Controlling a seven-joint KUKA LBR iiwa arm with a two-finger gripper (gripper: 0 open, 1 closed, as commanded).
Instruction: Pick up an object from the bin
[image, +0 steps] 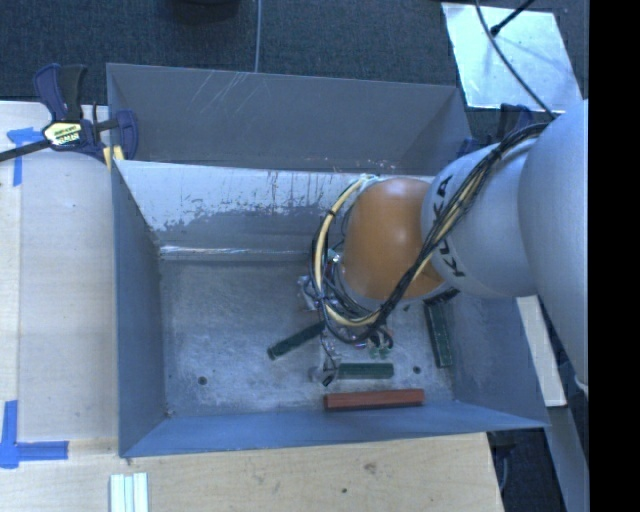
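Although the task is to lift one thing out, nothing is off the floor of the bin (215, 330) yet, so the pick itself is, as I judge it, not yet done. A short dark green flat bar (366, 370) lies on the floor close to the bin's near wall, right of the middle. The hand (326, 372) is low in the bin at that bar's left end, close to it or touching it; I cannot tell which. I also cannot tell whether the hand is apart or together, because the wrist and its cables hide it from above.

A dark stick (293, 344) lies slanted just left of the hand. A red-brown bar (373, 399) lies along the foot of the near wall, just on the near side of the green bar. Another dark green strip (437, 335) lies along the right wall. The wrist's orange cover (385, 240) sits above the hand, with the grey arm (510, 220) coming over the bin's right edge.

What is left: closing on a thing and raising it clear.
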